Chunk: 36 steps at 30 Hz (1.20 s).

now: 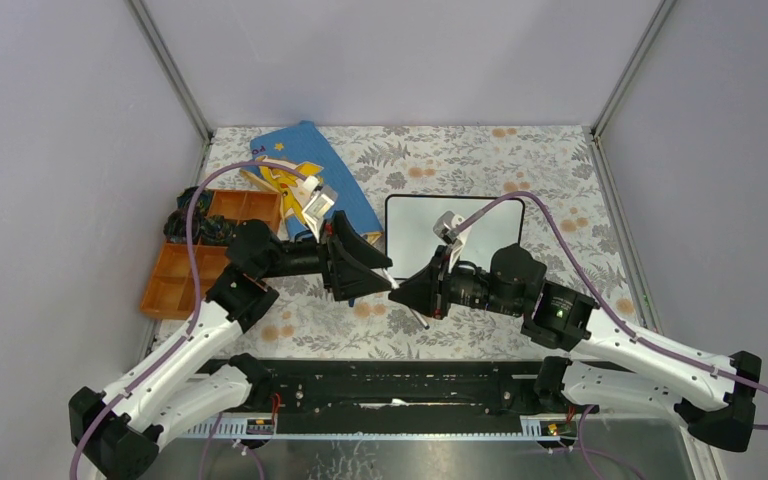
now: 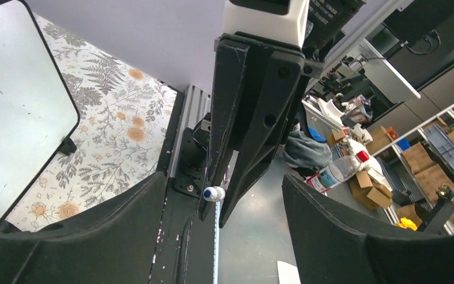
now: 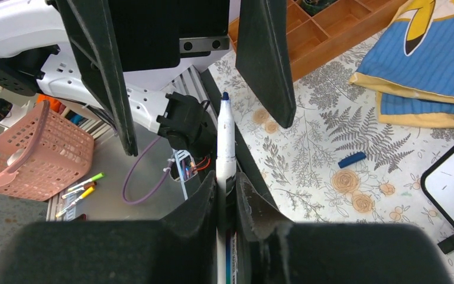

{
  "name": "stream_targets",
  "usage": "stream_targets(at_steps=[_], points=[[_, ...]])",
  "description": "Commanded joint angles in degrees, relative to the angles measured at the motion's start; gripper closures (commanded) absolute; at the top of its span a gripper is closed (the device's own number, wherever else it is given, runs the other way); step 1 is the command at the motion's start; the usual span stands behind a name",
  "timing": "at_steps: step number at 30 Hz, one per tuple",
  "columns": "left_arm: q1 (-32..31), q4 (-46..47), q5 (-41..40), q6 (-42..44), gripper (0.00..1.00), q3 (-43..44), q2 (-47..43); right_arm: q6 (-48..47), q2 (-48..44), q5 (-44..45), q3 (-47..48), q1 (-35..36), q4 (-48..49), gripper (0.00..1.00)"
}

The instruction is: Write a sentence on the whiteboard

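Writing is not yet begun: the whiteboard (image 1: 415,222), lying on the counter (image 1: 560,170) just beyond the right gripper (image 3: 226,180), is seen blank. A marker (image 3: 224,133) is clamped there, blue tip bared and pointed between the widely spread fingers of the left gripper (image 1: 378,275). All the lettering is judged left to do.

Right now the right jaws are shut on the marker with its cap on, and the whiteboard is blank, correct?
Not quite: the cap is off. The right wrist view shows the marker with its blue tip bare. The right gripper does have its jaws shut on the marker, and the whiteboard is blank.
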Motion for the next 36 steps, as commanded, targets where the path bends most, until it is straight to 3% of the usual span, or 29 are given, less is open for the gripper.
stream_targets(at_steps=[1,7,13,21,29,32,34,36], points=[[-0.15,1.88,4.4,-0.95,0.26,1.26,0.03,0.33,0.25,-2.63,2.96,-0.02,3.97,1.0],[-0.15,1.31,4.21,-1.26,0.47,1.5,0.19,0.6,0.17,-3.32,2.88,-0.02,3.95,1.0],[-0.15,1.31,4.5,-1.8,0.51,1.6,0.77,0.88,0.08,-4.23,2.92,-0.05,3.93,1.0],[-0.15,1.15,5.2,-2.09,0.71,1.63,1.08,0.68,0.33,-4.39,2.92,-0.02,4.03,1.0],[-0.11,0.75,5.21,-1.99,0.99,1.68,1.22,0.76,0.61,-4.66,3.13,-0.02,4.24,1.0],[-0.15,0.42,3.85,-2.43,1.0,1.53,1.1,1.43,0.55,-4.64,3.31,-0.06,4.5,1.0],[-0.16,0.79,2.85,-3.12,1.0,1.36,0.79,2.44,0.52,-4.41,3.32,-0.02,4.98,0.92],[-0.15,1.61,1.53,-3.9,1.0,1.14,0.23,3.24,0.36,-4.25,3.24,-0.02,5.72,0.72]])
